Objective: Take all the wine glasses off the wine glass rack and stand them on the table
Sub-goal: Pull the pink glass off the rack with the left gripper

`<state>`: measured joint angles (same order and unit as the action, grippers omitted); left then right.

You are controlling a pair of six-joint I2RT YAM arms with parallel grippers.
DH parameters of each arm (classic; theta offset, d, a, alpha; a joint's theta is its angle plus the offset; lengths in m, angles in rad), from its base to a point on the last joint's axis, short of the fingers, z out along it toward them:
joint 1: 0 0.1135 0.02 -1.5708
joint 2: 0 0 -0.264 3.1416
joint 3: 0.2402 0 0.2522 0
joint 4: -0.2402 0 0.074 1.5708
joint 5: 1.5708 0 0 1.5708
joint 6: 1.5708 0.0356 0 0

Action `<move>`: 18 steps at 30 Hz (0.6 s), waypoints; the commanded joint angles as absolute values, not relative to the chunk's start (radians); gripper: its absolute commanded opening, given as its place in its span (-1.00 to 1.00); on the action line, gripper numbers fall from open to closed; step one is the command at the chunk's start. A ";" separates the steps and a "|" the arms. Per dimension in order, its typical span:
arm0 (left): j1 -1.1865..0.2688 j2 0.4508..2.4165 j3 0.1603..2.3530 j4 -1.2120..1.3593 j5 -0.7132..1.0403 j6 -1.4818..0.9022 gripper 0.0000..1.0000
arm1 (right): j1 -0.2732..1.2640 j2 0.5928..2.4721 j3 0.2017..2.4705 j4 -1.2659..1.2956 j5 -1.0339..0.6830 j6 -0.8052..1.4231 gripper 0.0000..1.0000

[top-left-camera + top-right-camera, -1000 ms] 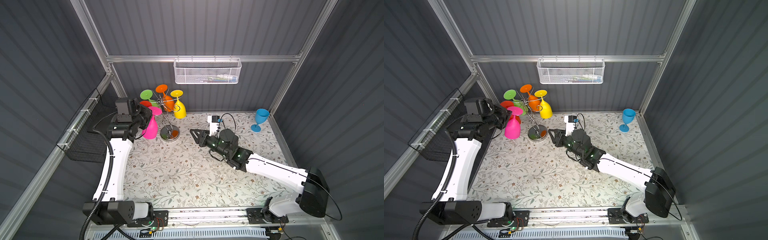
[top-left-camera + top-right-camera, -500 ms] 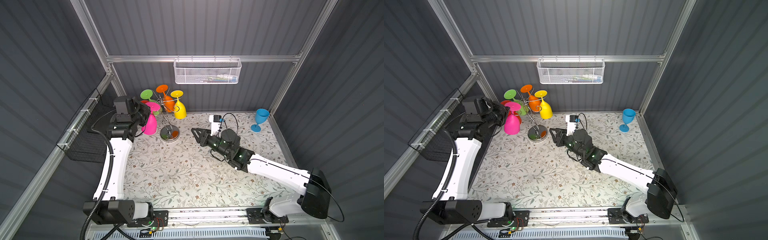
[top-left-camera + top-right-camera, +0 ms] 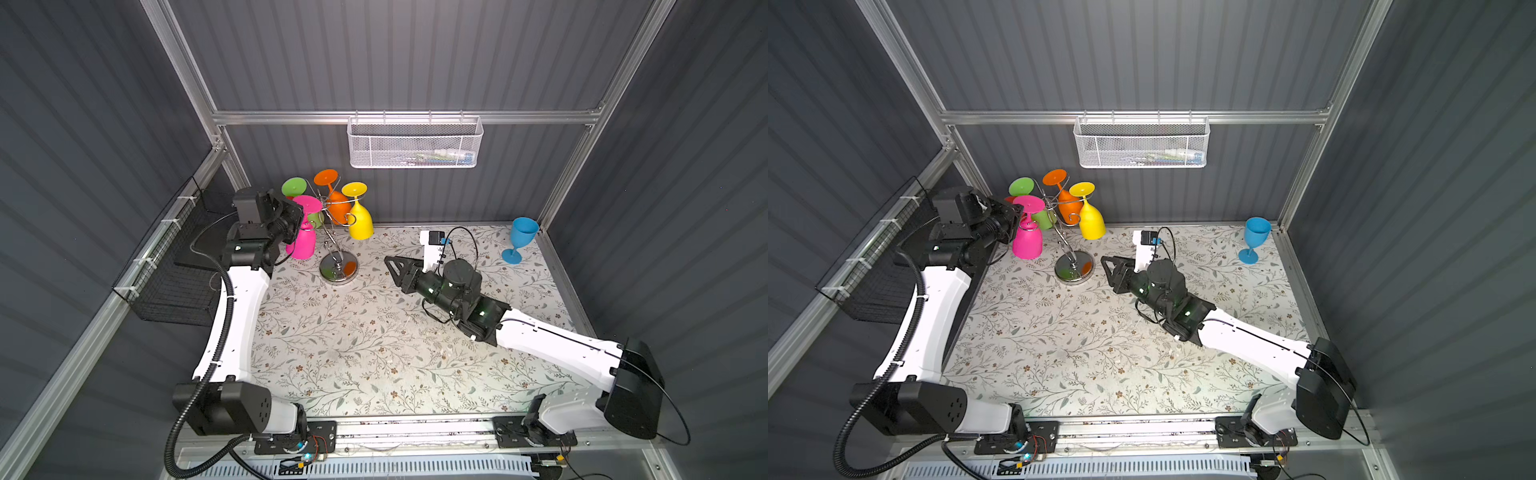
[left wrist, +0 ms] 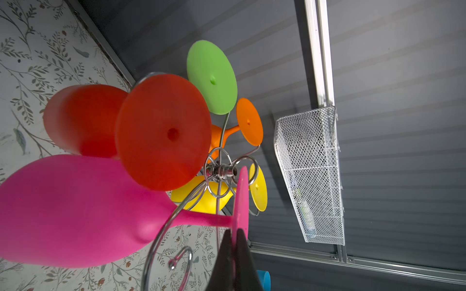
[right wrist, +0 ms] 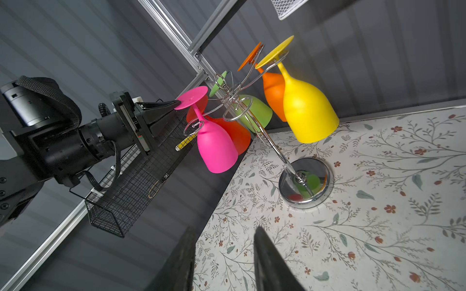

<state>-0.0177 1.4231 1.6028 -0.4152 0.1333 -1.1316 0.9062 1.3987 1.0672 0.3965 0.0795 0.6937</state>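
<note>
The chrome wine glass rack [image 3: 338, 268] [image 3: 1074, 268] [image 5: 305, 184] stands at the back left, leaning. A pink wine glass [image 3: 301, 245] [image 3: 1027, 243] [image 4: 75, 209] [image 5: 216, 148] hangs upside down at its left side. My left gripper [image 3: 299, 214] [image 3: 1016, 212] [image 4: 234, 231] [image 5: 177, 102] is shut on the rim of its foot. Its stem crosses a curled rack arm; whether it is still hooked I cannot tell. My right gripper [image 3: 388, 262] [image 3: 1104, 262] [image 5: 224, 229] is open and empty, high over the table just right of the rack's base.
Green [image 3: 294, 187], orange [image 3: 332, 199], yellow [image 3: 359, 220] and red [image 4: 83, 121] glasses hang on the rack. A blue glass [image 3: 519, 241] stands upright at the back right. A white mesh basket [image 3: 415, 145] hangs on the back wall, a black wire basket [image 3: 174, 266] on the left wall.
My left gripper has lifted the pink glass a little and carried it toward the back wall. The right arm has barely moved.
</note>
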 commanded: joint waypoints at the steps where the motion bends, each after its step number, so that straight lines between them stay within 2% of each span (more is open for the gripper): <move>1: -0.010 1.435 1.594 -0.320 0.182 -1.137 -1.00 | 0.911 1.369 1.054 0.414 0.091 0.675 -0.20; 18: -0.015 1.346 1.470 -0.251 0.361 -1.192 -1.00 | 0.911 1.368 1.053 0.400 0.090 0.690 -0.20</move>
